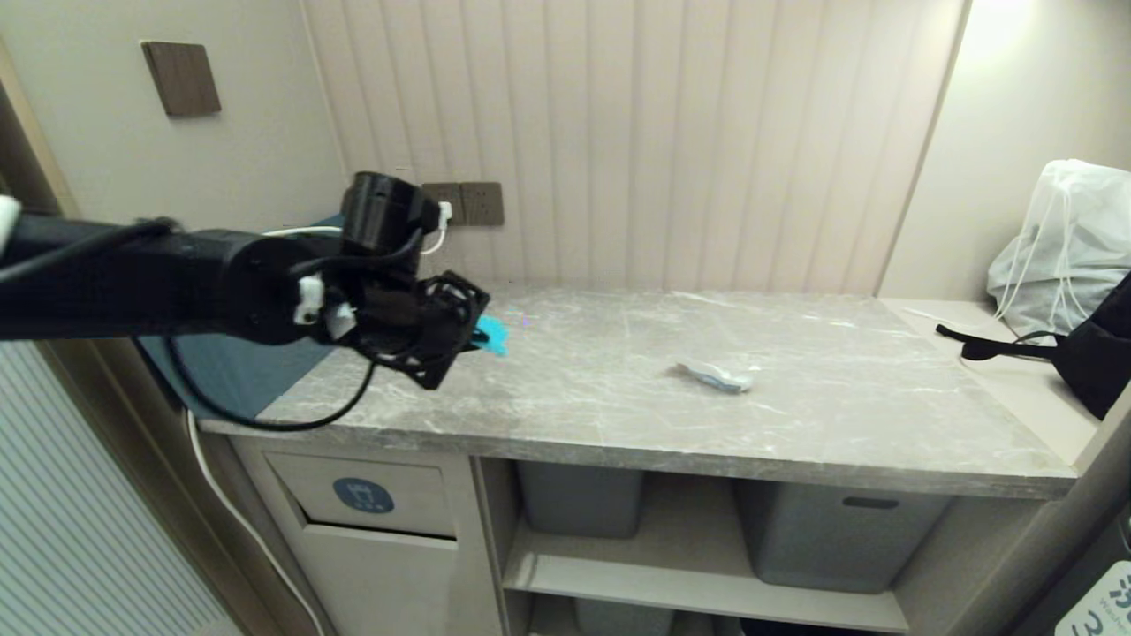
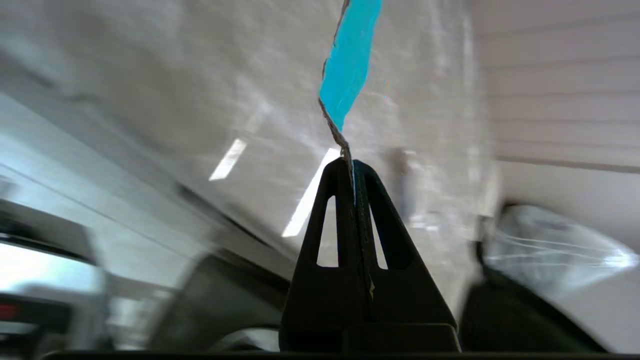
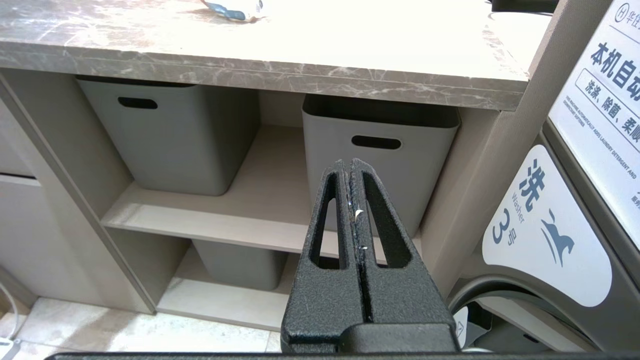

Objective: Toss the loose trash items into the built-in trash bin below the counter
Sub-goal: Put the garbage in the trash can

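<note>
Aloft, left tool point(image 2: 353, 167) pinching turquoise scrap point(image 2: 350, 60)

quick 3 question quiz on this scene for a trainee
1. True or false: the left gripper is shut on the turquoise scrap.
2. Where is the crumpled wrapper? A) on the counter B) in a grey tub C) on the floor
3. Fill in: the trash bin flap bears a round ____ sticker.

Key: 1 true; 2 A; 3 blue. The right gripper is shut, empty, low before the shelves.
</note>
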Robot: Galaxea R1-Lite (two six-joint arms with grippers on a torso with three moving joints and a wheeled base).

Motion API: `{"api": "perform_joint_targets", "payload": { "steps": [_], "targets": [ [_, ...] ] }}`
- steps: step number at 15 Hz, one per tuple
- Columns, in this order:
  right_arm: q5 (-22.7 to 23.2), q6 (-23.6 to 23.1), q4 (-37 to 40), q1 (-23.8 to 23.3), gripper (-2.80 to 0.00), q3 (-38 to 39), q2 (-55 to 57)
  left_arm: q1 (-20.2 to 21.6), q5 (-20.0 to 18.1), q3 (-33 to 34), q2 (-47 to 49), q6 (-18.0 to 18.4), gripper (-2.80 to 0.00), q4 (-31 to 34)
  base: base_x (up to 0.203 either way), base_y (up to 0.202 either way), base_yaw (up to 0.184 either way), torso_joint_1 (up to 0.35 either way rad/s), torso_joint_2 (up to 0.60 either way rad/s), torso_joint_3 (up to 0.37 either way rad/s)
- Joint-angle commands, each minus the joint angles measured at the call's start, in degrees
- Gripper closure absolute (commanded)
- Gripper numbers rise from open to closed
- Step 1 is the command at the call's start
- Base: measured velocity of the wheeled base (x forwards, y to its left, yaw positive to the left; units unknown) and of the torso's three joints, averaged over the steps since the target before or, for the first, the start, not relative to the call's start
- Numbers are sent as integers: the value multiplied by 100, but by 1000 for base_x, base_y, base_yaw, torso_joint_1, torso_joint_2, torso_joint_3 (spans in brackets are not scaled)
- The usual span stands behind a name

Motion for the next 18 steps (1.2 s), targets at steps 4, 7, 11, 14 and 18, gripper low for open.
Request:
{"api": "perform_joint_targets", "payload": {
  "steps": [4, 7, 11, 14, 18],
  "targets": [
    [0, -3, 3, 1, 0, -1, 0, 1763, 447, 3748, -2914, 2951, 0, -1687, 0, 0, 0, 0, 0, 0],
    [0, -3, 3, 1, 0, -1, 0, 2590, 386, 5362, -3586, 4437, 0, -3285, 0, 0, 0, 0, 0, 0],
    [0, -3, 3, 1, 0, -1, 9, 2802, -105, 6518, -3553, 5606, 0, -4656, 0, 0, 0, -46, 96, 62],
    [8, -3, 3, 1, 0, -1, 9, 2813, -415, 6865, -3500, 5592, 0, -4696, 0, 0, 0, -206, 463, 252],
    [0, -3, 3, 1, 0, -1, 9, 3161, -880, 6944, -2842, 5535, 0, -4776, 0, 0, 0, -229, 518, 278]
  ]
}}
